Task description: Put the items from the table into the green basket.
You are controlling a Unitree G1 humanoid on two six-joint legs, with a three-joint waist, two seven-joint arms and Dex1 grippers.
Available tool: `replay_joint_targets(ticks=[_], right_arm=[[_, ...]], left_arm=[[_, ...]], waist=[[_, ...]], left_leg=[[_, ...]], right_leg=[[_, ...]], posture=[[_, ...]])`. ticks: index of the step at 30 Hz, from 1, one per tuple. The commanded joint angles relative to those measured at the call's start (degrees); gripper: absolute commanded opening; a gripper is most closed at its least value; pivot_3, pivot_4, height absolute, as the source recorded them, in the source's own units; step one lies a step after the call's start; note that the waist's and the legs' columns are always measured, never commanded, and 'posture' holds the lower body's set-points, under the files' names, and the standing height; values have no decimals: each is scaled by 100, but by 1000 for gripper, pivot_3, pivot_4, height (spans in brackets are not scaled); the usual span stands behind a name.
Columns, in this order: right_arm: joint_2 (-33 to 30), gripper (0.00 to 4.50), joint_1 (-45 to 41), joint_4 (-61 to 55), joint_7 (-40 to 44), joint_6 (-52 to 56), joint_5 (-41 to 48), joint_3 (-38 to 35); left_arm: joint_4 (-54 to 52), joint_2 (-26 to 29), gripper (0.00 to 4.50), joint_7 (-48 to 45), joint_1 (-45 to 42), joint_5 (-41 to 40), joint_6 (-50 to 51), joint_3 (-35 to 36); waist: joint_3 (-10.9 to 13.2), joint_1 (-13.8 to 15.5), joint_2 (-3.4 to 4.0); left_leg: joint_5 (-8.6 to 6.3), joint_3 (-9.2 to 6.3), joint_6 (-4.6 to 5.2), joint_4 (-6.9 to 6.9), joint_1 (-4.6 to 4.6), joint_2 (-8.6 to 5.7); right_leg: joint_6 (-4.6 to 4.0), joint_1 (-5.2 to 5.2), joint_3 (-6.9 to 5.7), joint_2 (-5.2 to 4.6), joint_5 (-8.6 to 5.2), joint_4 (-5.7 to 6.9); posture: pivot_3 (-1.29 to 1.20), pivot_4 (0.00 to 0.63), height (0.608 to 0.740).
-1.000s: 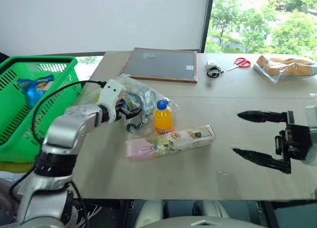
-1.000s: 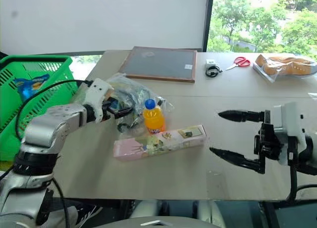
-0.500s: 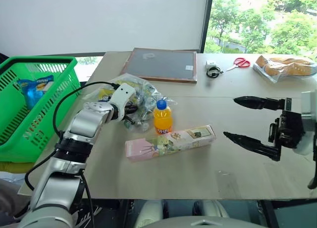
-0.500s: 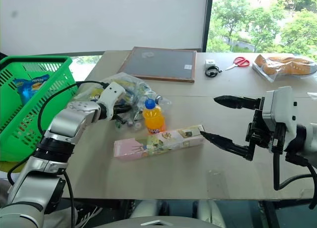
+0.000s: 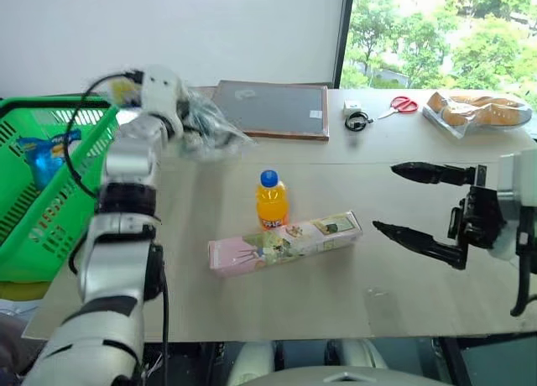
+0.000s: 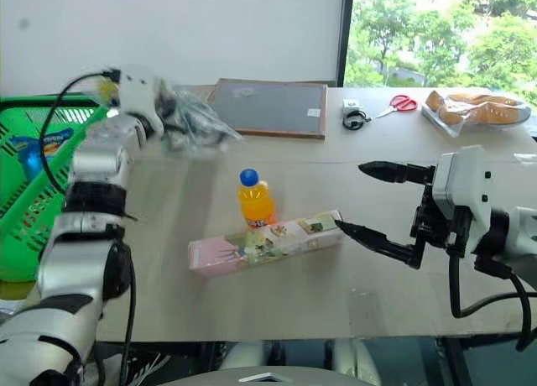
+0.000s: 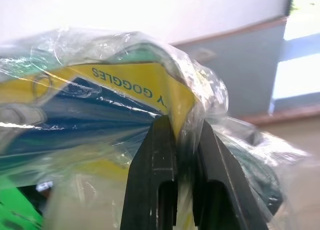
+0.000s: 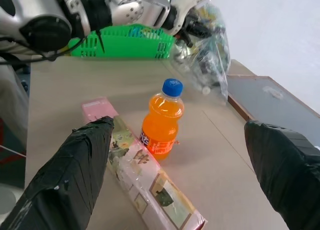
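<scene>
My left gripper (image 5: 183, 124) is shut on the crinkly clear bag (image 5: 211, 132), which hangs above the table's (image 5: 336, 294) far left part, beside the green basket (image 5: 50, 109). In the left wrist view the fingers (image 7: 152, 180) pinch the bag's (image 7: 100, 90) clear film over its yellow-blue card. The orange bottle (image 5: 271, 201) with a blue cap stands upright mid-table. Just in front of it lies the long pink carton (image 5: 285, 242). To the right of the carton, my right gripper (image 5: 386, 198) is held open and empty, pointing at it.
A blue packet (image 5: 50, 147) lies inside the basket. At the back of the table are a dark framed board (image 5: 273, 109), a small black-and-white object (image 5: 359, 116), red scissors (image 5: 404, 106) and a bag of bread (image 5: 478, 111).
My left gripper shut on the clear bag and lifted it off the table, up and back toward the basket. The bottle and carton stayed put. The right gripper held still.
</scene>
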Motion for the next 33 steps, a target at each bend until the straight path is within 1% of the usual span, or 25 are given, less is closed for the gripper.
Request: replay_joint_targets(ticks=[1,4,6,8,9,12,13,14,16,17,18,19,21,22,23,24,26,30,33], right_arm=[[-28,4500,-96,-75,-142,-42,11,-84],[-36,4500,-51,-126,-207,-37,-22,-72],[-29,4500,-43,-168,-266,-32,-34,-47],[-26,4500,-2,-246,-356,3,29,-96],[-24,4500,28,-286,-402,17,48,-118],[-8,4500,83,-371,-525,21,55,-96],[-3,4500,96,-388,-552,18,66,-86],[1,4500,101,-401,-586,20,90,-70],[6,4500,115,-393,-594,-1,76,-46],[7,4500,119,-370,-569,-20,54,-33],[-10,4500,110,-322,-494,-44,9,4],[-23,4500,101,-289,-441,-58,-21,31],[-37,4500,87,-231,-331,-82,-68,90],[-30,4500,59,-191,-288,-97,-99,139],[-18,4500,31,-171,-267,-105,-128,188],[-8,4500,-12,-145,-245,-113,-163,252],[-10,4500,-76,-93,-195,-124,-194,308],[-47,4500,-116,-5,-48,-108,-201,296],[-45,4500,-177,61,24,-101,-230,345]], left_arm=[[1612,-62,38,155,-944,273,-1132,2],[2546,-216,38,-109,-1208,252,-1343,122],[2841,-241,730,-165,-1143,255,-1234,195],[3022,-247,1175,-186,-1058,-7,-906,499],[3041,-267,1506,-237,-1044,-250,-832,762],[2957,-251,2825,-597,-1043,-691,-628,1270],[2893,-213,3199,-776,-1045,-794,-528,1370],[2835,-171,3692,-943,-1045,-866,-413,1434],[2507,-27,3692,-1461,-970,-922,-162,1392],[2187,54,3692,-1779,-862,-931,30,1298],[1453,176,3692,-2194,-560,-986,299,1144],[875,253,3692,-2453,-315,-1038,522,1046],[-616,435,3692,-2939,392,-1298,1158,878],[-1631,563,3961,-3268,931,-1649,1512,899],[-2382,658,4217,-3487,1337,-1910,1782,941],[-3275,785,4476,-3671,1823,-2504,2426,1181],[-4558,1133,4476,-3911,2749,-3130,3207,1487],[-5941,1581,4476,-4150,4032,-3901,3876,1944],[-6378,1744,4476,-4238,4498,-4133,3930,1982]], waist=[[6,18,-11],[10,0,-18],[14,-18,-24],[27,-110,-45],[27,-148,-46],[30,-194,-49],[30,-201,-49],[30,-203,-49],[29,-207,-49],[29,-209,-49],[28,-217,-47],[28,-255,-46],[27,-284,-45],[24,-316,-41],[22,-332,-40],[19,-339,-39],[18,-373,-37],[15,-296,-33],[-2,-176,-6]], left_leg=[[0,0,1,1,-4,-1],[-4,1,7,3,-10,-3],[-7,8,11,6,-9,-3],[-6,11,10,7,-10,-2],[-6,12,10,7,-10,-1],[-6,12,9,7,-13,0],[-6,12,9,7,-14,0],[-6,12,9,8,-14,0],[-6,13,8,8,-13,0],[-6,12,8,8,-13,0],[-6,12,8,8,-13,0],[-5,12,7,7,-13,0],[-4,15,4,4,-12,1],[-4,16,3,2,-11,1],[-4,18,1,-1,-10,1],[1,23,-8,-4,-6,2],[8,27,-20,-5,-7,2],[4,24,-17,-10,4,3],[3,22,-16,-7,14,2]], right_leg=[[1,-2,-3,0,0,-1],[9,-4,-4,-1,-2,-5],[12,-4,0,-3,-2,-4],[13,-14,4,-2,-1,5],[13,-17,6,-2,-1,7],[13,-22,7,-4,-1,10],[14,-23,7,-6,0,11],[14,-23,7,-7,0,11],[14,-24,7,-8,1,12],[14,-24,7,-8,1,13],[14,-24,8,-8,1,14],[14,-25,9,-8,1,14],[13,-29,15,-8,1,18],[12,-30,18,-11,1,18],[12,-31,22,-16,1,17],[11,-31,29,-19,1,19],[11,-36,34,-20,1,19],[7,-34,32,-20,0,28],[-5,-26,29,-22,-6,28]], posture=[[-186,17,740],[-186,17,740],[-229,26,740],[-240,29,740],[-242,31,740],[-235,32,740],[-235,32,740],[-225,29,740],[-209,27,740],[-209,27,740],[-179,20,740],[-179,20,740],[-179,20,740],[-179,20,740],[-141,9,740],[-137,9,740],[-126,9,740],[-108,7,740],[-96,5,740]])
